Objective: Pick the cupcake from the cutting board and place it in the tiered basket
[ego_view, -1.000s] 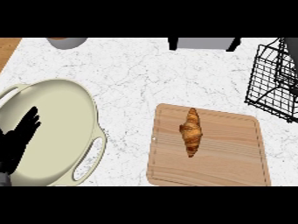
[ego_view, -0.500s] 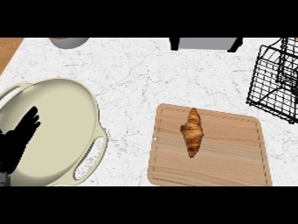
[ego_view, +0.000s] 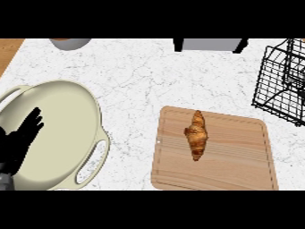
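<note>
Though called a cupcake, a golden-brown croissant [ego_view: 196, 135] lies lengthwise.

Left hand [ego_view: 13, 145] rests open over the cream pot [ego_view: 69, 103]. To its right: pot rim and handle, then bare counter [ego_view: 148, 80], then cutting board [ego_view: 240, 161] with croissant [ego_view: 196, 134]. Wire basket [ego_view: 280, 89] far right, beyond the board; open marble between.

A pale wooden cutting board [ego_view: 240, 165] is showing straight grain, lying on a white veined marble counter [ego_view: 154, 76]; a black wire basket [ego_view: 288, 87] is looking matt.
</note>
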Motion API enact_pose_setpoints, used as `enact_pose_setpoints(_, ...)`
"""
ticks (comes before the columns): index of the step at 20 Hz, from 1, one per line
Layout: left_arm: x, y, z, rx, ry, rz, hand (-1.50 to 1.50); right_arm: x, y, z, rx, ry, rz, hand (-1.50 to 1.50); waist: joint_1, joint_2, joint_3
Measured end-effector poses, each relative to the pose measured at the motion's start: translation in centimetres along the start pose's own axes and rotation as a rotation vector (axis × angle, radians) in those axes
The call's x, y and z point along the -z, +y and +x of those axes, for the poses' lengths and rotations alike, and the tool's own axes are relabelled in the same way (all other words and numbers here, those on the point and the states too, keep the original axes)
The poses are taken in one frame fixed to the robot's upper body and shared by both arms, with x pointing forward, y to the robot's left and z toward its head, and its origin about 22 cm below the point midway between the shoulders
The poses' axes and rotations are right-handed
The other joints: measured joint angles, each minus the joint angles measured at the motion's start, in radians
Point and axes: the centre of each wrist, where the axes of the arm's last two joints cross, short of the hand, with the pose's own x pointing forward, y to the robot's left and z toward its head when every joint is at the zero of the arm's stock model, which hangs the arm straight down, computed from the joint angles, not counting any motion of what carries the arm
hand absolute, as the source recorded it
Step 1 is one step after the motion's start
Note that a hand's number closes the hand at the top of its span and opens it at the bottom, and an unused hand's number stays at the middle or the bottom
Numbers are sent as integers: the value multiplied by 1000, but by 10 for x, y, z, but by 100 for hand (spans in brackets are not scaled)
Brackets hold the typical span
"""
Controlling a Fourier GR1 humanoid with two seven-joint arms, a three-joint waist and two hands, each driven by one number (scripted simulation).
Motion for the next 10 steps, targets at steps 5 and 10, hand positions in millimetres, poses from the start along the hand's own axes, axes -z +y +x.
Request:
enact_pose_setpoints(5, 0, -4, -1, -6, -11, -5, 0, -2, 20, -11, 16, 91, 173, -150, 4, 1, 1)
enact_pose_setpoints(10, 1, 0, 5, 0, -5, -2, 0, -5, 38, -27, 6, 225, 356, -150, 5, 3, 0)
